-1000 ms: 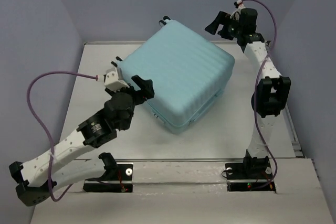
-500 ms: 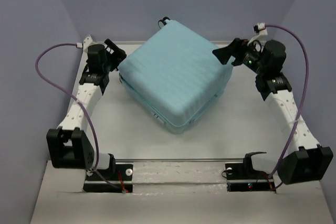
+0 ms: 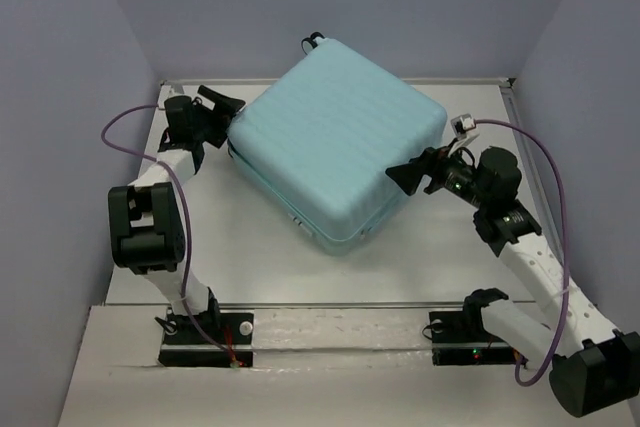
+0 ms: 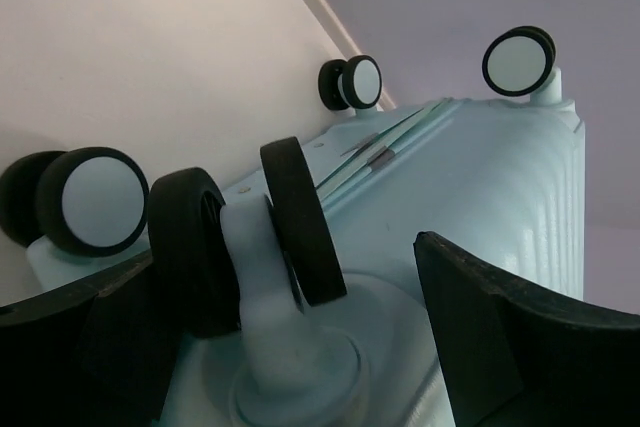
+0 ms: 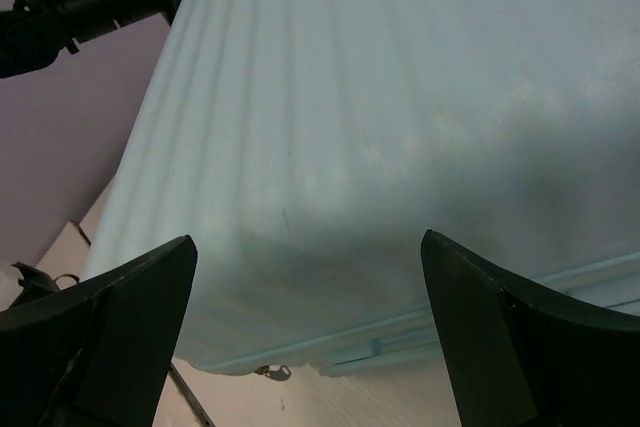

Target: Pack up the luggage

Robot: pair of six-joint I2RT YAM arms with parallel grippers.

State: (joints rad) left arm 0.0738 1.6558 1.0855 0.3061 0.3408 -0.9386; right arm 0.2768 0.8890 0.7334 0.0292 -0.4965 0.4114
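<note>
The closed luggage lies flat mid-table, set cornerwise; the left gripper is at its wheeled far-left end, fingers spread either side of a caster wheel; the right gripper, fingers spread wide, faces its near-right side.

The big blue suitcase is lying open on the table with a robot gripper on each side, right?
Not quite: the suitcase is closed, not open; the top view shows its ribbed shell shut. It does lie on the table, with the left gripper and right gripper on either side.
</note>
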